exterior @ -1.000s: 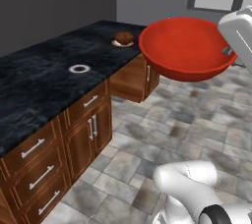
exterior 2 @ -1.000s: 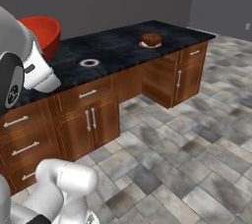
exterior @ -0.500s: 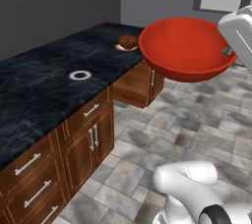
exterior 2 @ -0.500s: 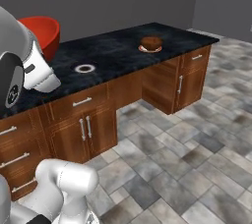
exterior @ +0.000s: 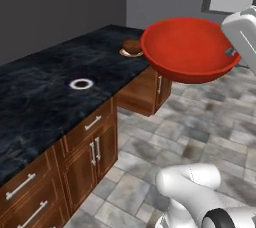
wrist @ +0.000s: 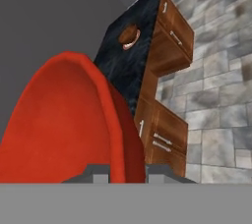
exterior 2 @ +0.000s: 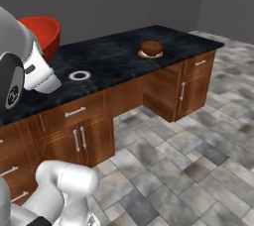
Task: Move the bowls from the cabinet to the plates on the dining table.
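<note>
Red bowl [exterior: 189, 47] held up in the air beside the dining table [exterior: 45, 97], carried by its rim. Gripper [wrist: 127, 171] clamped on that rim: one finger inside the bowl, one outside (seen edge-on in the hand view). Bowl roughly level, mouth up.

On the black marbled top, toward its far end, the brown bowl [exterior 2: 151, 47] sits on the orange-rimmed plate [exterior 2: 150, 54]. Nearer, a dark plate [exterior 2: 79, 75] lies flat on the tabletop, ringed in white (bare). Wooden drawers and doors under the slab; grey tiled floor [exterior 2: 198, 160].
</note>
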Controlling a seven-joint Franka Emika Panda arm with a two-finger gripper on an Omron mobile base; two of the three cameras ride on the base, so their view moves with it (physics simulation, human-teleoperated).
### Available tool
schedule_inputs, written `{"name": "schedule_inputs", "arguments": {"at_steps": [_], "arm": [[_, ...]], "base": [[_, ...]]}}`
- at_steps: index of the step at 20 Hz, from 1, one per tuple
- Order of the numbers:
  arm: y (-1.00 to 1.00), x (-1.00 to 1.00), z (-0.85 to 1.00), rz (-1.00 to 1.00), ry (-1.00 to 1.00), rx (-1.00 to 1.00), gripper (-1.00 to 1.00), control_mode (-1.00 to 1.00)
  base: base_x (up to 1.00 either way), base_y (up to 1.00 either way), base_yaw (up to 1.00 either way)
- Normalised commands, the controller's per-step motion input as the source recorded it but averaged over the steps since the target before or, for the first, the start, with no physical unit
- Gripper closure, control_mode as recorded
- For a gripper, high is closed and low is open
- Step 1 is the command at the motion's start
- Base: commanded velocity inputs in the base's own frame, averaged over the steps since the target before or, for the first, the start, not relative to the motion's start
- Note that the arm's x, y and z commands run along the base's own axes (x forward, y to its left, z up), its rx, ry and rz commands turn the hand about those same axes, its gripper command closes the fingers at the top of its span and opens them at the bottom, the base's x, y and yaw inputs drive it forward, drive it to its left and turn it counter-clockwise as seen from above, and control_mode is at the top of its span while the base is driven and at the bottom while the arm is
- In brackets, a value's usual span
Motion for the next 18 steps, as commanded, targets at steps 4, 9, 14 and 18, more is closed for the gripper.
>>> {"name": "schedule_inputs", "arguments": {"at_steps": [4, 9, 14, 18], "arm": [[0.00, 0.00, 0.00, 0.00, 0.00, 0.00, 1.00, 1.00], [0.00, 0.00, 0.00, 0.00, 0.00, 0.00, 1.00, 1.00], [0.00, 0.00, 0.00, 0.00, 0.00, 0.00, 1.00, 1.00], [0.00, 0.00, 0.00, 0.00, 0.00, 0.00, 1.00, 1.00]], "base": [[0.62, -0.02, 0.05], [0.62, 0.00, 0.04], [0.62, 0.00, 0.03], [0.62, 0.02, 0.02]]}}
